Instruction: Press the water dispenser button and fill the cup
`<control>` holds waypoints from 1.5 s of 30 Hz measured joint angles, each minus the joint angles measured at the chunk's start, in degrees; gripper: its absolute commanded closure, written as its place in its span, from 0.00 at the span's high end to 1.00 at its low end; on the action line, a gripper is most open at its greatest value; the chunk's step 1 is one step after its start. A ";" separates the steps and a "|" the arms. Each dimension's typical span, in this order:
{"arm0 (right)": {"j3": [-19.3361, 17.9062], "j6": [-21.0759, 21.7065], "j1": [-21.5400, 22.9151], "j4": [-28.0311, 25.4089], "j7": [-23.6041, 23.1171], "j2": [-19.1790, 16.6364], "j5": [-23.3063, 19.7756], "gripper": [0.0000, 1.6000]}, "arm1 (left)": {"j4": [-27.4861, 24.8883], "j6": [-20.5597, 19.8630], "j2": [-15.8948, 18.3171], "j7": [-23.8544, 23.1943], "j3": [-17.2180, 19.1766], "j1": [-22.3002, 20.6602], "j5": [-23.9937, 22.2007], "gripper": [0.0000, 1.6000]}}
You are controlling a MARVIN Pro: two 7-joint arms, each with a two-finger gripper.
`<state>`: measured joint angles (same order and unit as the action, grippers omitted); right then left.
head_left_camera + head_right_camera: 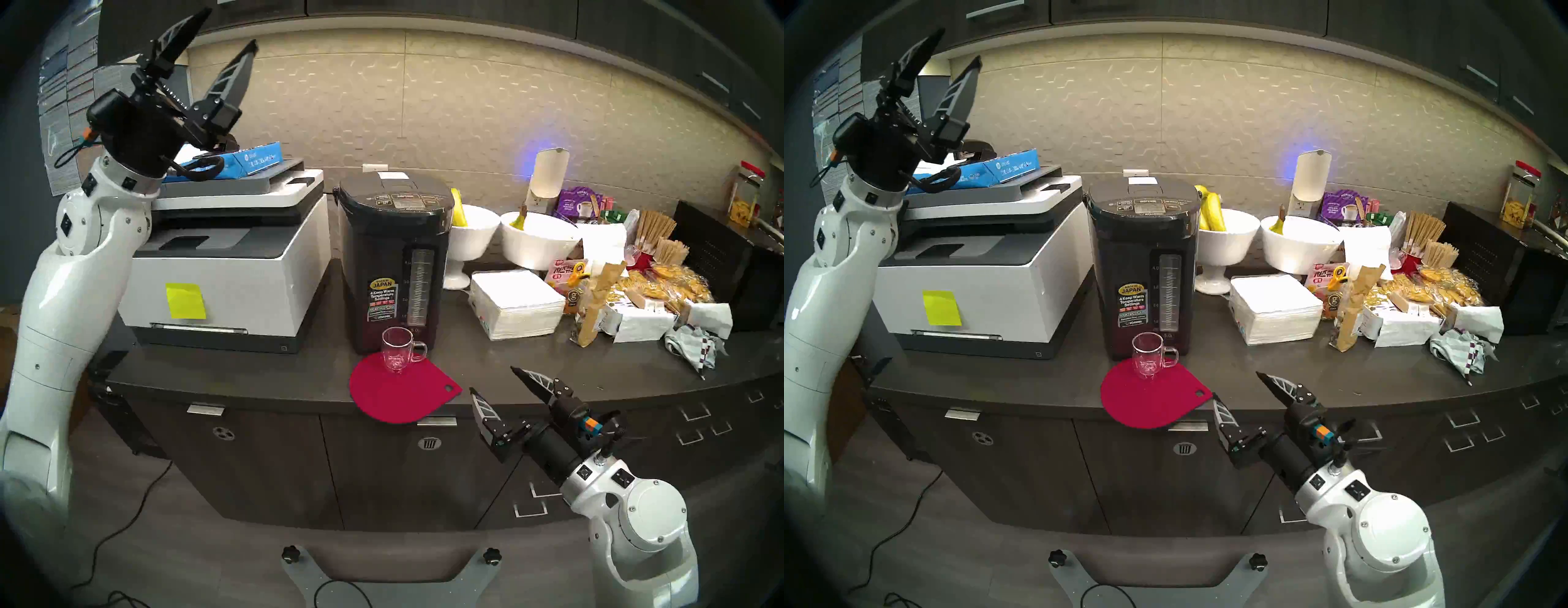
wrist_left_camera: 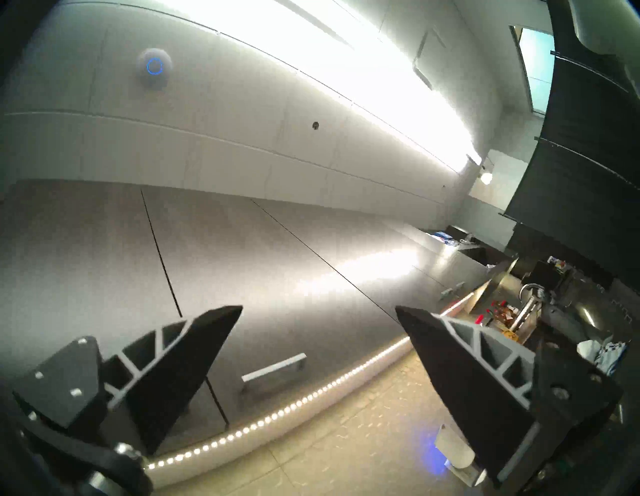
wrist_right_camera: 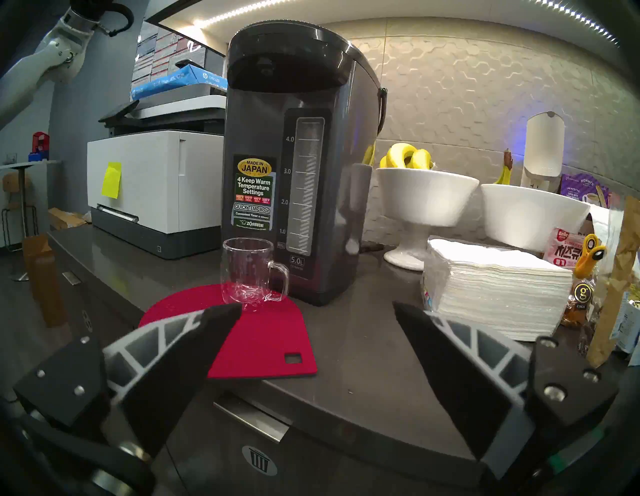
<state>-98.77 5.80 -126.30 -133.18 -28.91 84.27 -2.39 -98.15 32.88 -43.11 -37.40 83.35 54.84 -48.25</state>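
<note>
The glass mug [image 1: 398,349] stands empty on a red mat [image 1: 403,392] against the water dispenser [image 1: 392,259]; two white bowls [image 1: 1299,244] hold bananas [image 1: 1212,210]. Left pincer [image 1: 225,27] and right pincer [image 1: 492,380] both gape empty.

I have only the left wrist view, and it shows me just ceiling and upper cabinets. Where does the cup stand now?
Observer: The cup stands upright on a red mat, directly in front of the water dispenser. It looks empty.
Operator: I understand. And what is below my arm at this moment?
Observer: The left tool is open and points upward above the printer. That puts it well to the left of the button on the dispenser's top panel, and higher.
</note>
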 measured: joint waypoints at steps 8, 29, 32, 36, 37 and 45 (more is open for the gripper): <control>0.00 0.00 0.00 0.00 -0.01 0.01 0.00 1.00 | 0.05 -2.96 -1.01 -0.01 -1.52 -3.13 -1.05 1.00; -0.02 0.00 0.01 0.01 -0.05 0.05 0.01 1.00 | -1.54 -9.49 1.64 0.32 1.65 -10.00 -5.47 1.00; -0.02 0.00 0.00 0.00 -0.05 0.05 0.02 1.00 | -1.51 -11.03 1.65 0.31 0.22 -11.48 -5.54 1.00; -0.02 0.00 0.00 0.00 -0.05 0.05 0.02 1.00 | -1.39 -12.76 1.64 0.53 -0.95 -12.92 -5.80 1.00; -0.02 0.00 0.00 0.00 -0.05 0.05 0.02 1.00 | -1.40 -13.56 1.64 0.70 -1.31 -13.41 -6.00 1.00; -0.03 0.00 0.00 -0.01 -0.05 0.07 0.03 1.00 | -2.84 -18.94 2.33 2.38 -1.74 -14.20 -7.87 1.00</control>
<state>-98.80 5.80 -126.31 -133.19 -28.96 84.33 -2.36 -100.99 13.94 -40.78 -35.02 81.61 40.64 -56.11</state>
